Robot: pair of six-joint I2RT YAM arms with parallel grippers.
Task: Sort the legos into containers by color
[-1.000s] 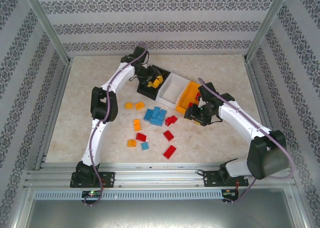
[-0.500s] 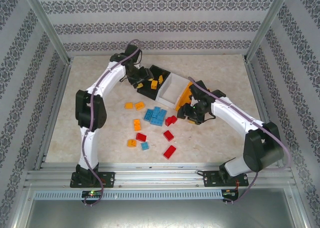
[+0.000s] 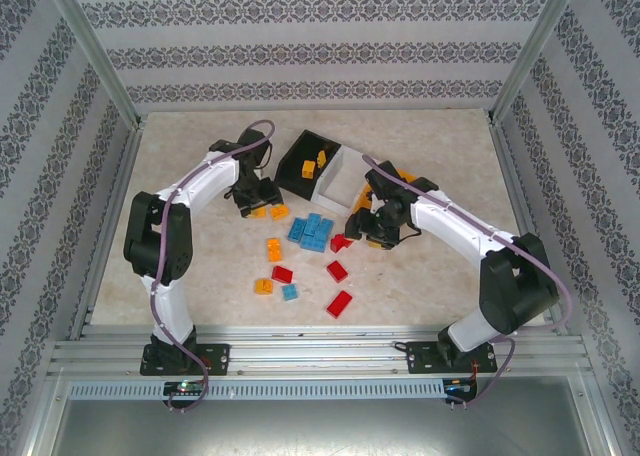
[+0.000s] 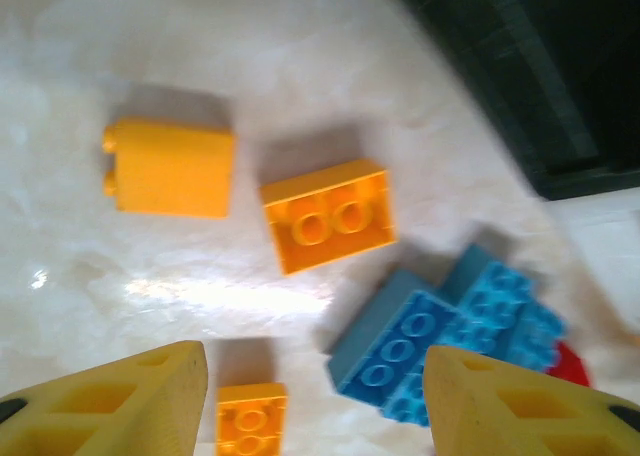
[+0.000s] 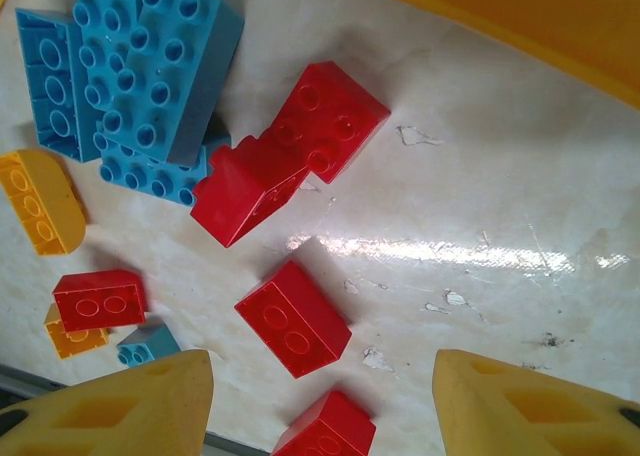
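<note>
My left gripper (image 3: 254,198) hangs open just above two orange-yellow legos (image 4: 328,216) (image 4: 170,169). A third orange-yellow lego (image 4: 250,416) lies nearer the arm bases, untouched. The black bin (image 3: 300,160) behind holds a few yellow legos (image 3: 320,160). My right gripper (image 3: 364,226) is open over red legos (image 5: 292,318) (image 5: 240,191), with nothing gripped. A blue cluster (image 3: 312,231) lies between the two grippers. The white bin (image 3: 338,178) sits beside the black one. The orange bin (image 3: 403,175) is mostly hidden behind my right arm.
More loose legos lie nearer the arm bases: red ones (image 3: 340,303) (image 3: 282,273), a small blue one (image 3: 290,292) and orange-yellow ones (image 3: 263,286) (image 3: 274,248). A metal frame and patterned walls ring the table (image 3: 180,176).
My left gripper swung from the black bin to over the loose yellow legos. My right gripper moved left from the orange bin to the red legos.
</note>
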